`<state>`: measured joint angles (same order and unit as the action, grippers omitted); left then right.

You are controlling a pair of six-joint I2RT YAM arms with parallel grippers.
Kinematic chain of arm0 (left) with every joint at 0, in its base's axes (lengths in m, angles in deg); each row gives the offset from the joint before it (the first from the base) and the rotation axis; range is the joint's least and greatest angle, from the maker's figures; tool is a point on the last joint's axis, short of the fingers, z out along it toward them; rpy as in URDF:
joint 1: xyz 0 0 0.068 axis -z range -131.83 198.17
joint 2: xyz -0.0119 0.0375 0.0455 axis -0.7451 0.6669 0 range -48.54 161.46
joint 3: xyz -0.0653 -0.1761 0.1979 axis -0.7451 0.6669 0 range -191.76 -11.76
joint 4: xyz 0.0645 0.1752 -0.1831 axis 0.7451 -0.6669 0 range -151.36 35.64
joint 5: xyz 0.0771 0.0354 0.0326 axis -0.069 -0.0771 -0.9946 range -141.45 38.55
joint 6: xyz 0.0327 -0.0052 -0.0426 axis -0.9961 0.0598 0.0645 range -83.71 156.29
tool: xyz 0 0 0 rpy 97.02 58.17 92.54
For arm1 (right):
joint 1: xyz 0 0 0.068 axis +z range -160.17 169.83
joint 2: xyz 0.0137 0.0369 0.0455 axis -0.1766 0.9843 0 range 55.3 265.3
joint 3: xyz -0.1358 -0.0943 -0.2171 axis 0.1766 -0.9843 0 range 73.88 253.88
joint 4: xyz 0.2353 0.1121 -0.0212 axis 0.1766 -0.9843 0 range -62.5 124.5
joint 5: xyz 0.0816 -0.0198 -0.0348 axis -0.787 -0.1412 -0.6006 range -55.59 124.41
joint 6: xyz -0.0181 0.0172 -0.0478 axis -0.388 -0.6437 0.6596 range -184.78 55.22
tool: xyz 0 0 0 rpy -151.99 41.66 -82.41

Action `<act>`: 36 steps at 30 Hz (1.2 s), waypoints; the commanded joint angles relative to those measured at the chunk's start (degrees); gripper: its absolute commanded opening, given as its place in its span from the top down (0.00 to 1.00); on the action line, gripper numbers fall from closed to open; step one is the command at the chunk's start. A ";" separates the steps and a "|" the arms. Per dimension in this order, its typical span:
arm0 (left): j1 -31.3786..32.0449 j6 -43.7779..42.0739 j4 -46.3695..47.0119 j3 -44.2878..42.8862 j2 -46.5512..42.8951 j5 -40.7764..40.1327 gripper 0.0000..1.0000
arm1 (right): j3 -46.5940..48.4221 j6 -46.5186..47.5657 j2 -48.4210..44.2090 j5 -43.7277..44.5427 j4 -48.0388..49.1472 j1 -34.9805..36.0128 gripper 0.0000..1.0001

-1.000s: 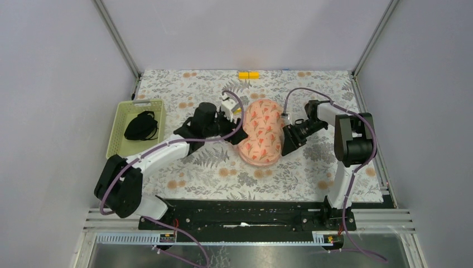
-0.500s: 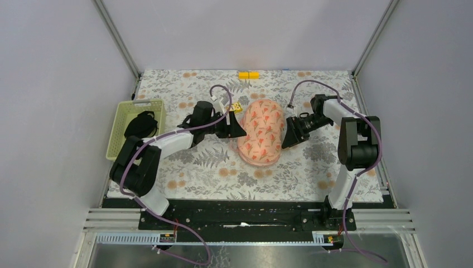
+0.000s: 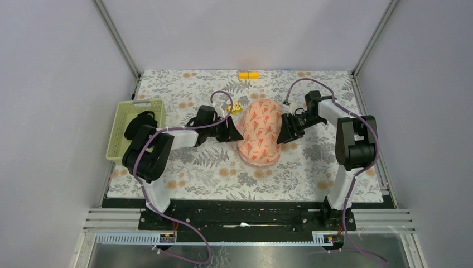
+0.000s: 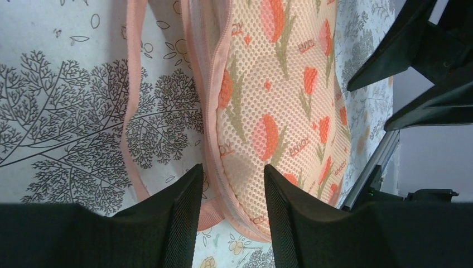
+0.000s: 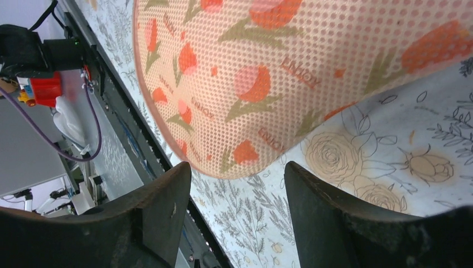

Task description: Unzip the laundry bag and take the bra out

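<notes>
Laundry bag lies zipped on the counter, between both arms. Left end effector is open, straddling the zip along the bag's left rim. Right end effector is open, just off the bag's right edge. Bra not visible, presumably inside the bag. Risk: I can't spot the puller, so the left could pinch piping instead and drag the whole bag without opening the zip.

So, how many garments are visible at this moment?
1: the black garment, lying in the green basket on the left. The laundry bag in the middle may hide more inside.
</notes>
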<state>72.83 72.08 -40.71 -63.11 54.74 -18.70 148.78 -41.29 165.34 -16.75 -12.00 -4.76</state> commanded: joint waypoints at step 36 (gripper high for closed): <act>4.33 -15.04 -3.78 -9.42 -12.29 6.75 1.00 | 8.71 -4.01 -0.78 -7.61 -5.18 -2.65 0.01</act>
<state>74.58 63.01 -43.53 -67.37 43.42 -12.45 156.29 -43.79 171.77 -21.71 -13.94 -3.19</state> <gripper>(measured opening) 0.003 0.980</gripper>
